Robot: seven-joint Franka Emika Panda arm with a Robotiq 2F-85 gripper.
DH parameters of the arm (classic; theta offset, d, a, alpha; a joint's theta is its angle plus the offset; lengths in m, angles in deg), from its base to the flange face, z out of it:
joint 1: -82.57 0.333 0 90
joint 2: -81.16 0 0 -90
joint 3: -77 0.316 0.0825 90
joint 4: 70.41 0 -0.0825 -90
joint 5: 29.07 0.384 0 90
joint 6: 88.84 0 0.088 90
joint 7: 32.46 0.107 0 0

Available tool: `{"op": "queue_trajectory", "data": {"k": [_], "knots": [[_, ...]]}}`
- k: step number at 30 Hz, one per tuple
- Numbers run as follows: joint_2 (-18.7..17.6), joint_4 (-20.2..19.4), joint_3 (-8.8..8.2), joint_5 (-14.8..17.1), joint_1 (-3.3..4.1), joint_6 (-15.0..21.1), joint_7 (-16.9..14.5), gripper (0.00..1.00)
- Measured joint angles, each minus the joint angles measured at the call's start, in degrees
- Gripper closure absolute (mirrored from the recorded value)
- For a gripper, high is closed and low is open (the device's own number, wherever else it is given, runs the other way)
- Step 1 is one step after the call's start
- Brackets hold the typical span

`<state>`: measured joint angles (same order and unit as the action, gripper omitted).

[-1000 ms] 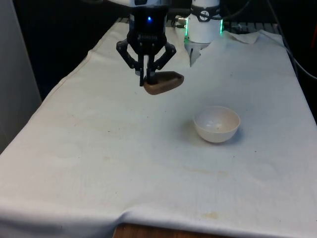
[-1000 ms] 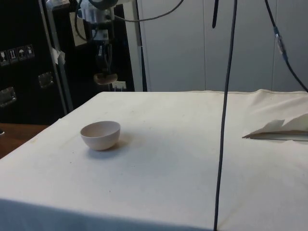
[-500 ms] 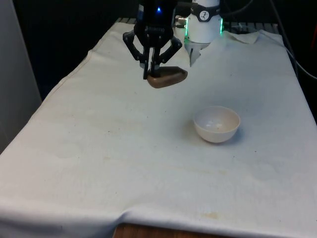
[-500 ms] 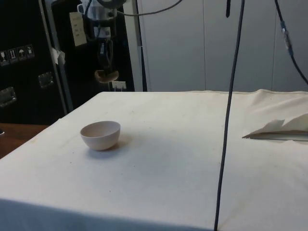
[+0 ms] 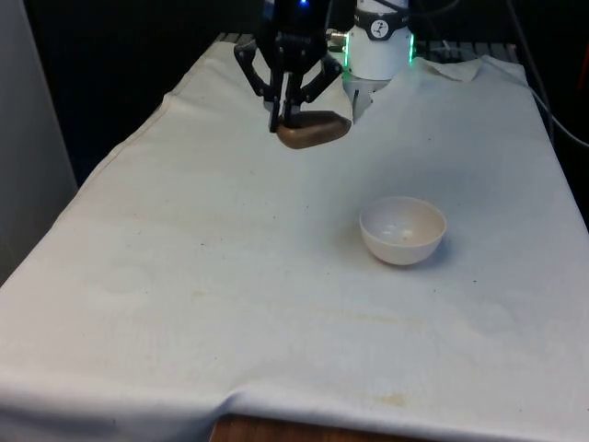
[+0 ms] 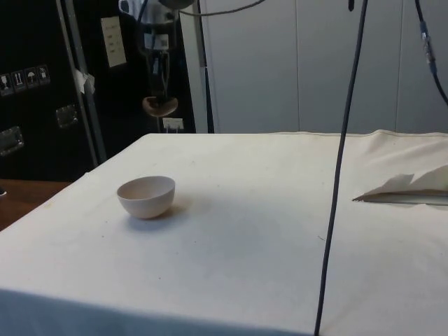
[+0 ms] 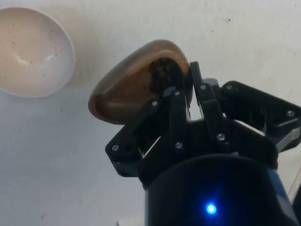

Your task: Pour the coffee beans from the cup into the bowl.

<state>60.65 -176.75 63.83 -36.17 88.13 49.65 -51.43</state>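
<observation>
- Gripper (image 5: 286,109) clamped on rim of brown cup (image 5: 313,130); one finger inside, one outside, per wrist view. Cup hangs just below the fingertips, well clear of the cloth.
- Same hold in side view: gripper (image 6: 160,89) w/ cup (image 6: 160,106) under it, high above table (image 6: 231,210).
- Wrist view: cup (image 7: 127,84) tipped some, mouth facing camera, dark beans (image 7: 161,73) bunched in the part nearest the fingers (image 7: 176,117). None on the cloth as far as I can tell.
- Bowl (image 5: 403,230) sits on the cloth, below gripper & off to front view's right, well apart from cup. Side view: bowl (image 6: 146,196) lower and nearer the camera than gripper.
- Bowl (image 7: 30,52) in wrist view looks empty inside – only tiny specks, can't say what.
- Progress, my read: pick-up & lift done; pour not begun. Cup not over the bowl yet.
- Left to do: carry cup across til its lip is above bowl, then tilt so beans run out.
- Risk: cup already leaning, beans could slip out early on the way.
</observation>
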Motion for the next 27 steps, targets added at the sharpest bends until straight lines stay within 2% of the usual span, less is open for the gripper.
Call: {"op": "queue_trajectory", "data": {"k": [7, 14, 16, 22, 27], "knots": [[0.80, -0.40, 1.49, -3.78, 0.00, 0.00, 3.38, 1.00], [0.86, -0.17, 3.90, -8.88, 0.00, 0.00, 8.54, 1.00], [0.86, -0.17, 3.90, -8.88, 0.00, 0.00, 8.54, 1.00], [-0.23, 1.60, 5.79, -11.23, 0.00, -0.69, 11.52, 1.00], [-1.20, 3.04, 6.82, -11.92, 0.00, -1.49, 12.72, 1.00]]}}
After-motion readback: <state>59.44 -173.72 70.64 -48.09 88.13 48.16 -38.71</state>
